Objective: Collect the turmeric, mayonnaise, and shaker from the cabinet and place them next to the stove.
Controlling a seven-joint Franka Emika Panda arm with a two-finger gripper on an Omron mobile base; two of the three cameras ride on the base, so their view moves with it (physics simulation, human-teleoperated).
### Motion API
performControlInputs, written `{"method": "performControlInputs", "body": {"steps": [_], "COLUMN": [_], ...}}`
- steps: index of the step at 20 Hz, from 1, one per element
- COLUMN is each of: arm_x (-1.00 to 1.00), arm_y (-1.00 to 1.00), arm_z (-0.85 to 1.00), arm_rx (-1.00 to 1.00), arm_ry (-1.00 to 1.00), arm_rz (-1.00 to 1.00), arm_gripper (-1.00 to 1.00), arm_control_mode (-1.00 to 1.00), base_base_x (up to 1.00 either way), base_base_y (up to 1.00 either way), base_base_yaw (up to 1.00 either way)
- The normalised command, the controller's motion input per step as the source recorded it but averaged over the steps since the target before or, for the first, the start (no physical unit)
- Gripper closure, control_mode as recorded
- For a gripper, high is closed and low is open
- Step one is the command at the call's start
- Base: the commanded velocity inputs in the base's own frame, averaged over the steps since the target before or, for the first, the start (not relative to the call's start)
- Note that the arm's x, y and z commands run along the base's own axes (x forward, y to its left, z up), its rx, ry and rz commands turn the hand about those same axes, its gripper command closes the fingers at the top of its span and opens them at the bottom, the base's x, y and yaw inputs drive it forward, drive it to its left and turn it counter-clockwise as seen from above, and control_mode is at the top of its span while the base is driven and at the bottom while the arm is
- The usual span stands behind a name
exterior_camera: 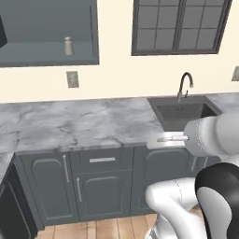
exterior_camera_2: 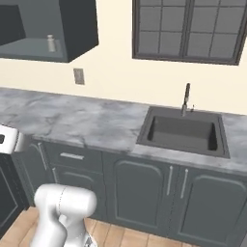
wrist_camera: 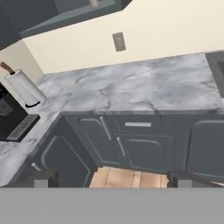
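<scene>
The cabinet (exterior_camera: 46, 53) hangs open at the upper left, and the shaker (exterior_camera: 68, 45) stands alone and upright on its grey shelf. From the right base view the shaker (exterior_camera_2: 50, 43) sits near the front edge of the cabinet (exterior_camera_2: 77, 29). In the hand view my gripper (wrist_camera: 112, 180) is open with nothing between its fingertips (wrist_camera: 41, 179). It hovers low in front of the base cabinets, well below and away from the cabinet (wrist_camera: 65, 17). Just the foot of the shaker (wrist_camera: 94, 3) shows at the top edge. The turmeric, mayonnaise and stove are out of view.
A marble counter (exterior_camera: 79, 123) runs along the wall to a sink (exterior_camera: 184, 112) with a faucet (exterior_camera: 186, 84). A wall outlet (wrist_camera: 118, 41) sits under the cabinet. At the counter's left corner stand a paper towel roll (wrist_camera: 24, 87) and a black appliance (wrist_camera: 13, 118).
</scene>
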Motion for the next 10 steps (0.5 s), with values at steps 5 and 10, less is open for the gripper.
{"method": "performControlInputs", "body": {"steps": [5,10], "arm_x": [0.00,0.00], "arm_y": [0.00,0.00], "arm_z": [0.00,0.00], "arm_rx": [0.00,0.00], "arm_ry": [0.00,0.00], "arm_rz": [0.00,0.00], "arm_gripper": [-1.00,-1.00], "arm_control_mode": [1.00,1.00], "base_base_x": [0.46,0.33], "base_base_y": [0.50,0.73], "base_base_yaw": [0.01,0.00]}}
